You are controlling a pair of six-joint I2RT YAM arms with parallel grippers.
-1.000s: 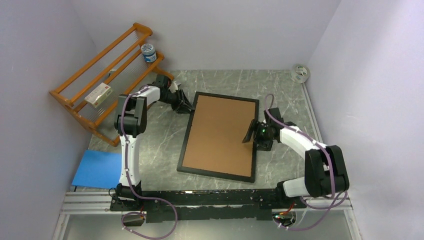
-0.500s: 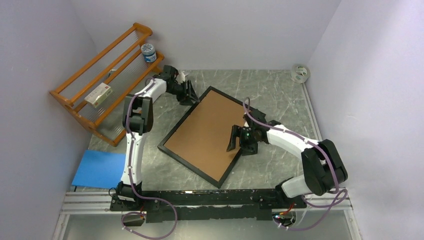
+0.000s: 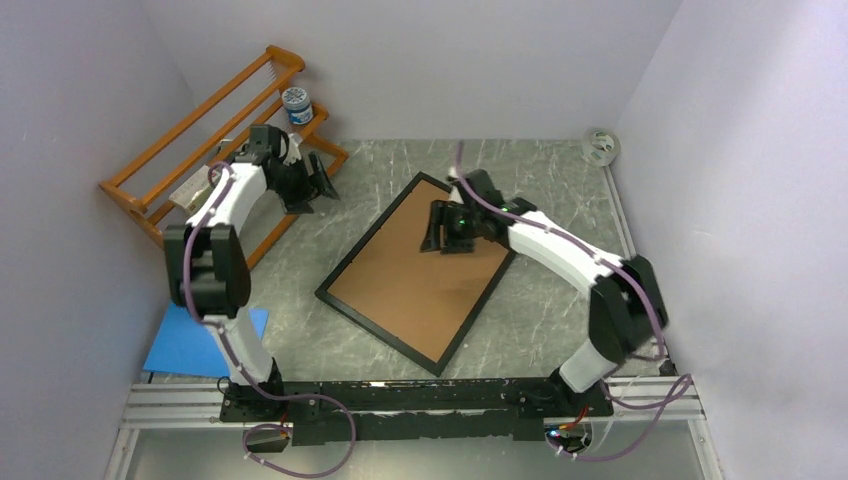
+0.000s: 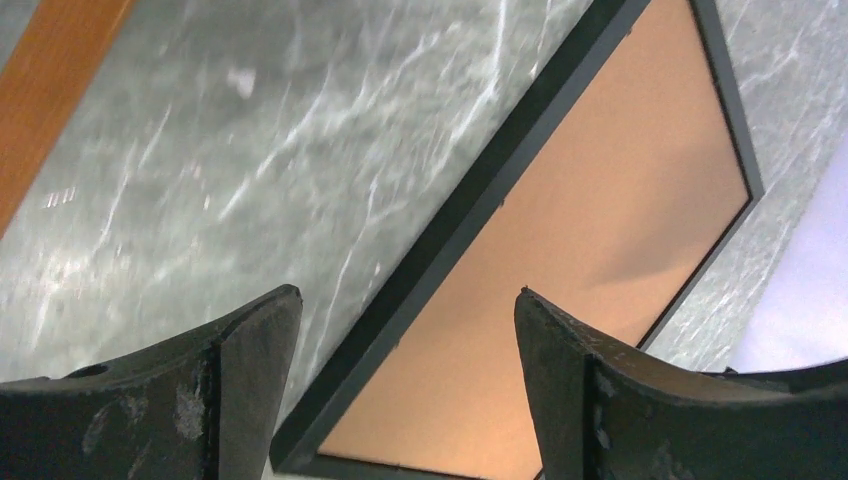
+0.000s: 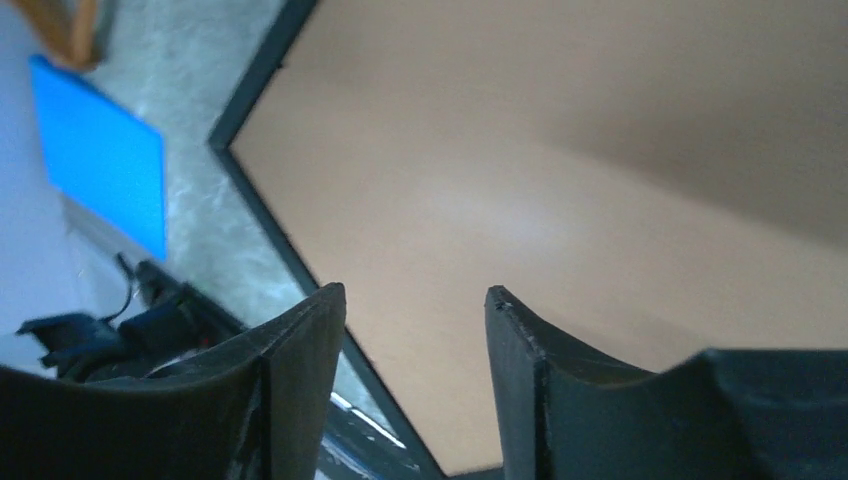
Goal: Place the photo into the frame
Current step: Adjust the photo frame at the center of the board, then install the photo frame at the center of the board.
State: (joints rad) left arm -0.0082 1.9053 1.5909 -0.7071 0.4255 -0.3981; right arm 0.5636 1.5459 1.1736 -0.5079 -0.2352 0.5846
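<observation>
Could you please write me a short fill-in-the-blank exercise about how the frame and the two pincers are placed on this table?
1. The frame lies on the table with its ___ backing board facing up.
2. The right pincer is open over the backing board, while the left pincer is open and holds ___.
3. The blue sheet lies at the table's near ___ corner.
Missing words: brown; nothing; left.
</observation>
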